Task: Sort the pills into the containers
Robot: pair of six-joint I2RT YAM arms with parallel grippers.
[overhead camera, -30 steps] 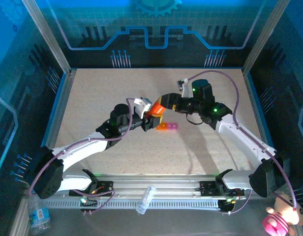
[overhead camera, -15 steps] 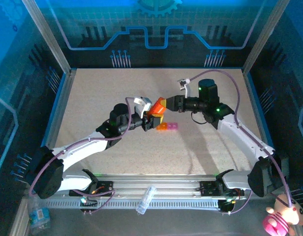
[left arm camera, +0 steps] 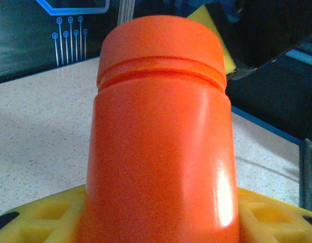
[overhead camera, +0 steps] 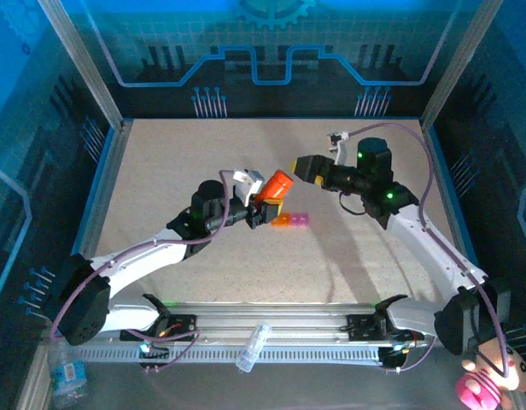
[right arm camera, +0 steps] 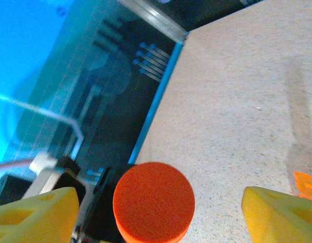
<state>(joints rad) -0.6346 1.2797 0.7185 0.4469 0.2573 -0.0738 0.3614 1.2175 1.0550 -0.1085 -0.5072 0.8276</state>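
Right gripper [overhead camera: 306, 167] backed off, open; left gripper [overhead camera: 265, 207] clamps bottle [overhead camera: 278, 183], apparently beside containers [overhead camera: 292, 220].

Orange bottle [left arm camera: 161, 142]; containers [overhead camera: 291, 220] orange and seemingly pink; speckled beige table [overhead camera: 203, 154].

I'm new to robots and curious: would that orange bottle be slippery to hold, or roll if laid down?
Probably stiff: the orange bottle shows no dent where the left gripper clamps it. Its glossy wall catches bright glare, so it may be slippery. Being round, it would likely roll if laid on its side.
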